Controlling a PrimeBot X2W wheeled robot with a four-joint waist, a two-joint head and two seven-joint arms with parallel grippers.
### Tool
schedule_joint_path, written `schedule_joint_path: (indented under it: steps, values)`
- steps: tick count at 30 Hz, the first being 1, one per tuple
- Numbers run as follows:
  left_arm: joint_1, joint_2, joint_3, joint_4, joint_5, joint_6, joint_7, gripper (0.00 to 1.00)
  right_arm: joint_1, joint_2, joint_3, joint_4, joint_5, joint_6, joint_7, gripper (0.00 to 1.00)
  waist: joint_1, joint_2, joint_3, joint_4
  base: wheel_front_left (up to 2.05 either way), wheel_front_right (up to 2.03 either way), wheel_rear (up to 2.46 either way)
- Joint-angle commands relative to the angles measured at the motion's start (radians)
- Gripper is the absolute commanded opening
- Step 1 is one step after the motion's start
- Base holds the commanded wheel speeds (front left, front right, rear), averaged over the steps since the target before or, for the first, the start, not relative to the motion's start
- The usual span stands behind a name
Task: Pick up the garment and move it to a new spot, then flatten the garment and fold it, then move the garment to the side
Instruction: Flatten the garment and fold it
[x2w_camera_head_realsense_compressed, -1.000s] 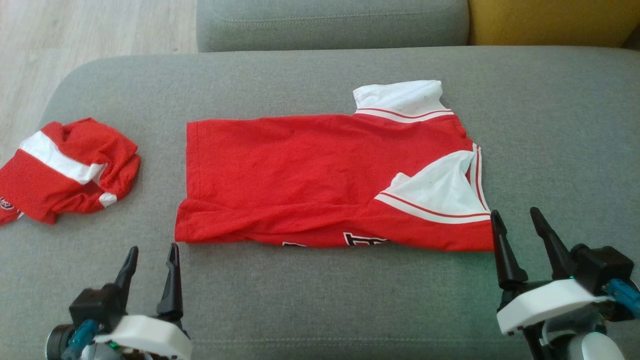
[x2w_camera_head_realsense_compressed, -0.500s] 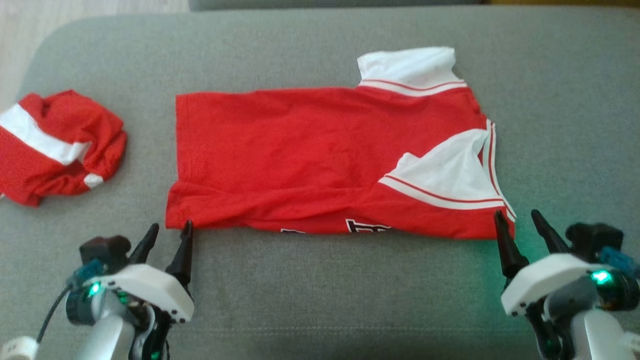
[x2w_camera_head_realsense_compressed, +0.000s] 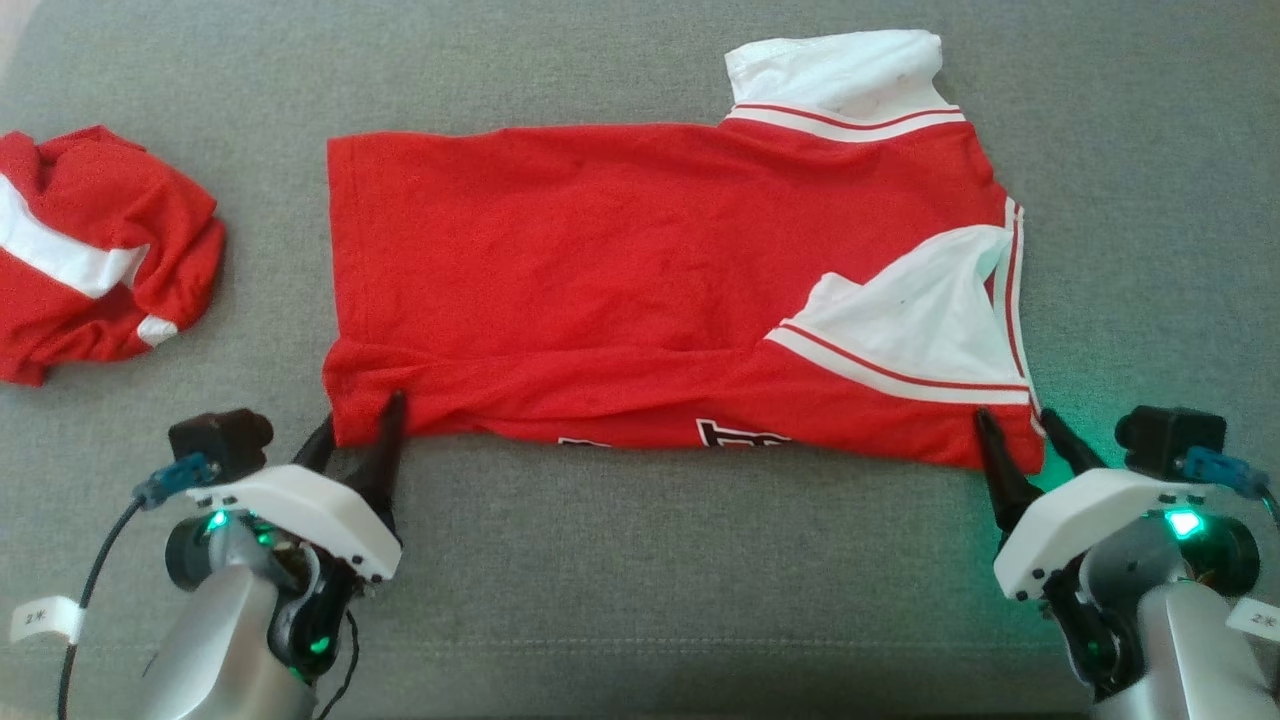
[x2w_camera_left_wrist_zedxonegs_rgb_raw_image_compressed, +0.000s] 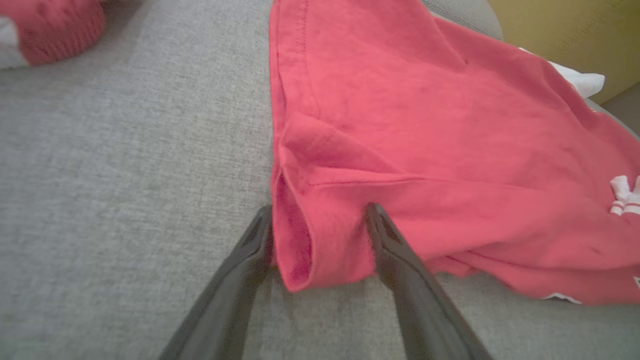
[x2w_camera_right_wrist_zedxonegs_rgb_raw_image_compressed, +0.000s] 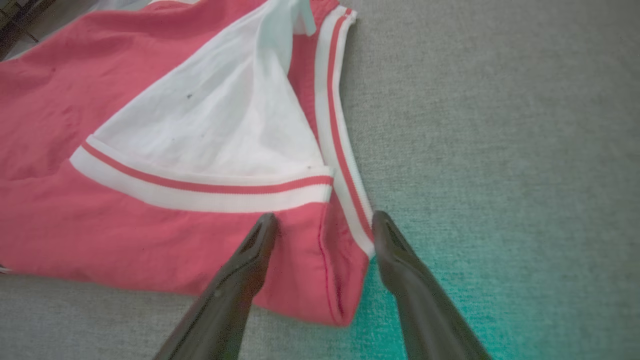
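Grey upholstery (x2w_camera_head_realsense_compressed: 640, 580) spread under everything. Across its middle lay the red garment (x2w_camera_head_realsense_compressed: 600, 260), flat, with its white panels at the right end. A crumpled red-and-white cloth (x2w_camera_head_realsense_compressed: 90, 250) sat well apart at the far left. The left gripper (x2w_camera_head_realsense_compressed: 360, 415) stood wide astride the garment's near left corner. The right gripper (x2w_camera_head_realsense_compressed: 1017, 418) gaped likewise astride the near right corner, neither one pinching cloth.

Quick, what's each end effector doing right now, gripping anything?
Left end effector: open, straddling the red shirt's near left corner, nothing gripped.
Right end effector: open, straddling its near right corner, nothing gripped.
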Motion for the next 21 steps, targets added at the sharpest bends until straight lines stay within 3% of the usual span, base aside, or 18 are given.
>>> schedule_joint_path:
  steps: [1, 2, 13, 21]
  values:
    - [-0.031, 0.013, 0.022, -0.004, -0.008, -0.009, 0.006, 0.00, -0.033, -0.005, 0.021, -0.022, 0.009, -0.001, 0.010, 0.42, 0.0000, 0.0000, 0.001, -0.001, 0.00, 0.00, 0.00]
    - [-0.034, 0.014, 0.017, 0.002, -0.011, -0.013, 0.004, 0.00, -0.035, -0.005, 0.022, -0.019, 0.023, -0.001, 0.012, 0.00, 0.0000, 0.0000, 0.002, -0.002, 0.00, 0.00, 0.00]
    - [-0.024, 0.036, 0.008, -0.017, -0.029, -0.031, -0.103, 0.00, -0.061, -0.005, 0.015, -0.020, 0.044, -0.001, -0.020, 0.00, 0.0000, 0.0000, -0.011, -0.006, 0.00, 0.00, 0.00]
    - [0.053, 0.063, 0.020, -0.138, -0.047, -0.012, -0.091, 0.00, -0.002, -0.005, -0.030, -0.091, 0.077, -0.001, 0.005, 0.00, 0.0000, 0.0000, -0.050, 0.008, 0.00, 0.00, 0.00]
